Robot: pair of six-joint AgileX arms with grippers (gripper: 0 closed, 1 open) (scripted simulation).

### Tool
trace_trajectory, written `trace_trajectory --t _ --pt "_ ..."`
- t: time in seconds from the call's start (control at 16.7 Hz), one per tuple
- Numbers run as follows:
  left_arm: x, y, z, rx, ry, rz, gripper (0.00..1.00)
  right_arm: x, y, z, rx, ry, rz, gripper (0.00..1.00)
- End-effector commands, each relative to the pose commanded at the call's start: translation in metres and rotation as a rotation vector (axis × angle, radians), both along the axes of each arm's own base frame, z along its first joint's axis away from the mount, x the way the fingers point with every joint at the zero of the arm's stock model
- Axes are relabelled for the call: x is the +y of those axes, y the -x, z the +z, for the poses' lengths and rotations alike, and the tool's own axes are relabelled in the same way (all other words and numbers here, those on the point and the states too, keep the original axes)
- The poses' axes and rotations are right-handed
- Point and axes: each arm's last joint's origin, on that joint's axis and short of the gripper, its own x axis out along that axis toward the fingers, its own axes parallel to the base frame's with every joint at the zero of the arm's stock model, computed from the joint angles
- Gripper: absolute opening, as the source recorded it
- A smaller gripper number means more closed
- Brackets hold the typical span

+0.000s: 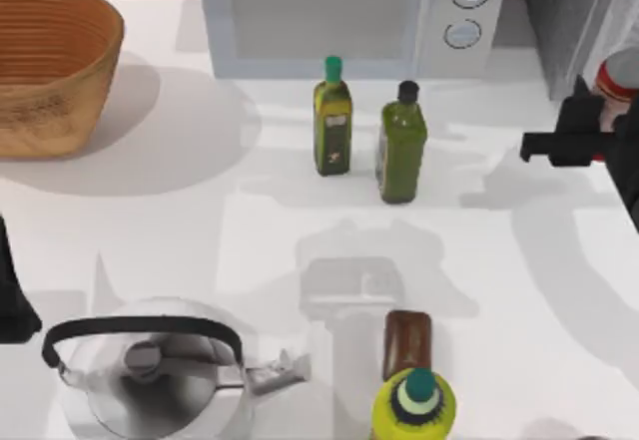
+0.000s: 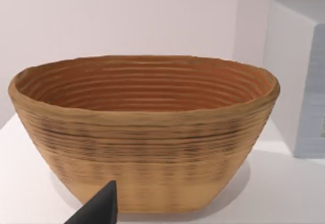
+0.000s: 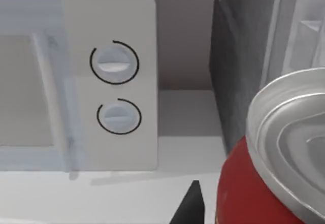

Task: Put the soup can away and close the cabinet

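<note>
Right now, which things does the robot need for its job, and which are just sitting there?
Needed:
soup can, held by the right gripper at the table's right
cabinet

Just sitting there:
microwave
basket
two oil bottles
kettle
brown jar
yellow bottle

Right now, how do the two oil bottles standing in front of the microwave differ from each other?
The left oil bottle has a teal cap; the right oil bottle has a black one. The left oil bottle carries a dark label on yellow-green glass, while the right oil bottle looks darker green with no clear label. The left oil bottle also stands closer to the microwave. Both are upright, apart, and on the table.
</note>
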Motion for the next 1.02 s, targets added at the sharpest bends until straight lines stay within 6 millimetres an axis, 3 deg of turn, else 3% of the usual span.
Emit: trace_trajectory --t 0.3,0.54,0.78,1.02 --pt "0.000 0.000 0.000 0.000 0.000 0.000 1.00 0.001 0.000 -0.001 0.003 -0.001 0.004 0.00" --pt "0.000 0.000 0.000 0.000 0.000 0.000 1.00 -0.008 0.010 0.013 -0.036 -0.020 0.020 0.00" --pt "0.000 0.000 0.000 0.000 0.000 0.000 1.00 -0.033 0.041 0.029 -0.078 -0.029 0.036 0.00" --pt "0.000 0.000 0.000 0.000 0.000 0.000 1.00 -0.061 0.084 0.031 -0.121 -0.029 0.041 0.00"
